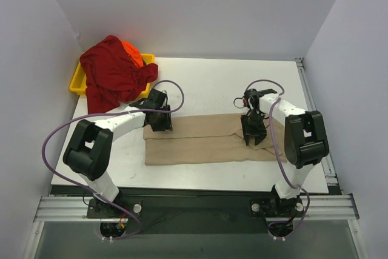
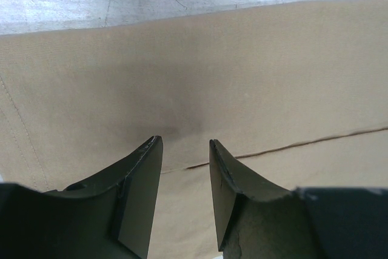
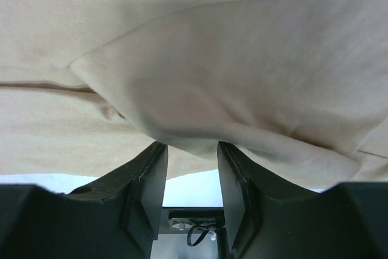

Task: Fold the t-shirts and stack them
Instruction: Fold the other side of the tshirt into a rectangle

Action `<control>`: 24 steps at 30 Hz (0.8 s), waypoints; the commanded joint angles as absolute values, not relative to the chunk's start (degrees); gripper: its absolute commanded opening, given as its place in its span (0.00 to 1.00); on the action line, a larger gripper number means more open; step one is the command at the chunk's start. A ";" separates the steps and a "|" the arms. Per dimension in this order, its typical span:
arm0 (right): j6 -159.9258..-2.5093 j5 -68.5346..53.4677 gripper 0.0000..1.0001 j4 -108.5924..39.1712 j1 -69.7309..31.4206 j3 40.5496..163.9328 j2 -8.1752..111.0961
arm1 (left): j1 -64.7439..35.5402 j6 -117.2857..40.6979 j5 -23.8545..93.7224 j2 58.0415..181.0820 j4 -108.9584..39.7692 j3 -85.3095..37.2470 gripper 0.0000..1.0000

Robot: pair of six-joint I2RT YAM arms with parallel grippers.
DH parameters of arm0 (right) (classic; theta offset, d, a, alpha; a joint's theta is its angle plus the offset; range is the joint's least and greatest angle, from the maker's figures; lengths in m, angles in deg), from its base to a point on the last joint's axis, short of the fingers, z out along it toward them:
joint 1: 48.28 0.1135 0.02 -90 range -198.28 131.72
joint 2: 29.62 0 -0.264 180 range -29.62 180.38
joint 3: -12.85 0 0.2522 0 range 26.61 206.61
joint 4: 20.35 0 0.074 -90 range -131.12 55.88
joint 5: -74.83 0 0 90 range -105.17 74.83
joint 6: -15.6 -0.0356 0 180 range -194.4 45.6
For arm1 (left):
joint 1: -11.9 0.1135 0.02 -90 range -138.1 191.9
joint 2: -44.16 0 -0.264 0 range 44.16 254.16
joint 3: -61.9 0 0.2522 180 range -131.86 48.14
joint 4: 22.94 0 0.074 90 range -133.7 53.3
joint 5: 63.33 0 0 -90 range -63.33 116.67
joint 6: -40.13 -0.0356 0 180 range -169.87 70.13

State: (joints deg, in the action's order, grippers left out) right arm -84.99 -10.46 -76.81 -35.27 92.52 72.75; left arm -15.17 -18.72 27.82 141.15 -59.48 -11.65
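The tan t-shirt (image 1: 200, 141) lies flat across the middle of the table as a long folded strip. My left gripper (image 1: 159, 121) hovers low over its far left end. In the left wrist view that gripper (image 2: 185, 141) is open, with only flat tan cloth (image 2: 242, 77) and a fold line under it. My right gripper (image 1: 254, 134) is over the strip's right part. It is open (image 3: 191, 144), and a rumpled fold of tan cloth (image 3: 212, 59) meets its fingertips without being pinched. The dark red t-shirt (image 1: 112, 74) is heaped at the back left, with the orange t-shirt (image 1: 132, 53) peeking out behind it.
A yellow tray (image 1: 76, 83) holds the red and orange heap in the back left corner. White walls close in the table on three sides. A metal rail (image 1: 194, 205) runs along the near edge by the arm bases. Purple cables (image 1: 176, 89) loop over both arms.
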 commanded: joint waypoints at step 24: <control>-81.44 7.84 0.00 -95.19 -37.47 103.86 74.17 | -15.26 -17.97 28.25 140.66 -57.09 -11.89 0.47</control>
State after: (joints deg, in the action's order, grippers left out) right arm -82.96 -0.78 -86.41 -36.23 102.02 75.39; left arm -15.17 -18.54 27.86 141.15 -59.42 -11.65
